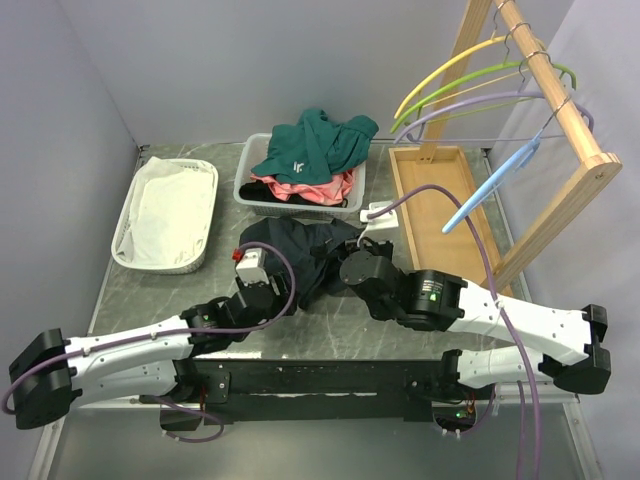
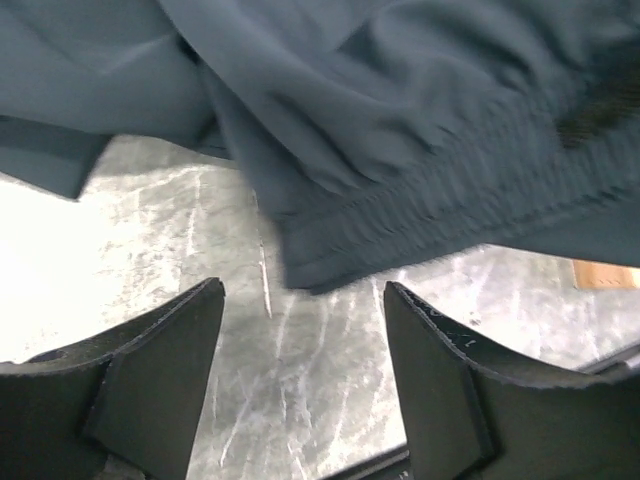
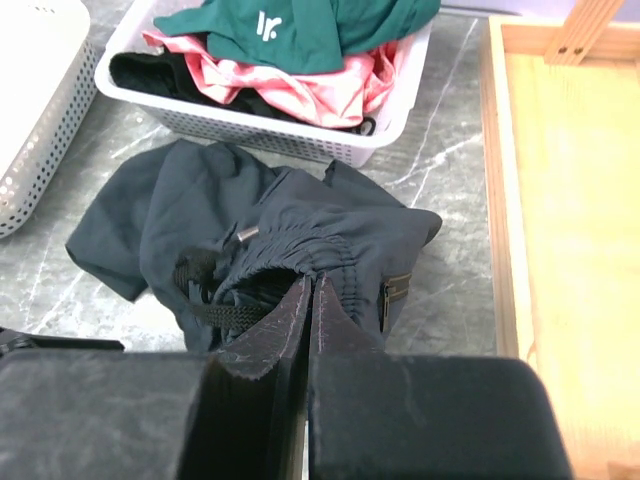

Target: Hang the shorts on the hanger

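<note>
The dark navy shorts (image 1: 300,245) are held up over mid-table, just in front of the clothes basket. My right gripper (image 1: 340,258) is shut on their elastic waistband; in the right wrist view its fingertips (image 3: 300,300) meet at the gathered edge of the shorts (image 3: 330,215), beside a black drawstring. At the shorts' left edge my left gripper (image 1: 266,264) is open. In its wrist view the waistband of the shorts (image 2: 400,120) hangs just beyond the gripper (image 2: 302,290), with only bare table between the fingers. The light-blue hanger (image 1: 490,190) hangs on the wooden rack at the right.
A white basket (image 1: 262,195) holding teal and pink garments stands behind the shorts. Another white basket (image 1: 165,215) with a white liner sits at the left. The wooden rack (image 1: 580,135) with its tray (image 1: 430,200) carries yellow, green and lavender hangers.
</note>
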Available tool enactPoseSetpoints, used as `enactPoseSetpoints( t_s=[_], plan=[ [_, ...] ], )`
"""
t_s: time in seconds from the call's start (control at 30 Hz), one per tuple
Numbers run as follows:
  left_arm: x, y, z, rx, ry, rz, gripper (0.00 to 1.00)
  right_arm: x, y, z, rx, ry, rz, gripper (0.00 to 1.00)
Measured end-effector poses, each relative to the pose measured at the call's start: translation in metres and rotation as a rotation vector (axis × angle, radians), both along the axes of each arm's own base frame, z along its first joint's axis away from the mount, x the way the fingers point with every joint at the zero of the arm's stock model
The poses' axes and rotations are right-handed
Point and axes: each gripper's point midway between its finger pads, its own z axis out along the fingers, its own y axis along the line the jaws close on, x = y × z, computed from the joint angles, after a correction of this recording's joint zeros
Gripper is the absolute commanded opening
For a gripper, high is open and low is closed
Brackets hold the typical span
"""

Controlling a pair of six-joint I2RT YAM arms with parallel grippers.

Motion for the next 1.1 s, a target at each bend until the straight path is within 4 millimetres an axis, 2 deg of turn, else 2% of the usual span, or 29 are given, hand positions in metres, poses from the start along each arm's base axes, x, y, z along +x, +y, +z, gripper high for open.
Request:
enactPoseSetpoints(
  t_s=[0.23,0.37,0.43,0.5,0.63,0.73,0.83,1.1],
  plan=[
    [0.007,-0.009,-0.005,-0.013,-0.011,0.013,0.66,0.000,0.000,0.010,-0.021,-0.011,0.015,0.00],
    [0.001,-0.019,-0.011,-0.026,-0.026,-0.037,0.65,0.001,0.003,0.015,-0.027,-0.015,0.020,0.00],
    [-0.006,-0.023,-0.016,-0.035,-0.032,-0.073,0.66,0.002,0.005,0.015,-0.033,-0.013,0.023,0.00],
    [-0.011,-0.027,-0.020,-0.040,-0.034,-0.103,0.72,0.002,0.007,0.013,-0.041,-0.008,0.027,0.00],
    [-0.013,-0.031,-0.035,-0.017,-0.020,-0.118,0.75,0.002,0.010,0.008,-0.055,0.001,0.034,0.00],
    [-0.010,-0.031,-0.052,0.027,0.003,-0.098,0.72,0.002,0.011,0.007,-0.062,0.008,0.040,0.00],
    [-0.004,-0.029,-0.063,0.054,0.015,-0.047,0.64,0.001,0.014,0.010,-0.058,0.014,0.050,0.00],
    [0.014,-0.034,-0.049,-0.001,-0.034,0.046,0.57,0.000,0.012,0.009,-0.059,0.026,0.051,0.00]
  ],
)
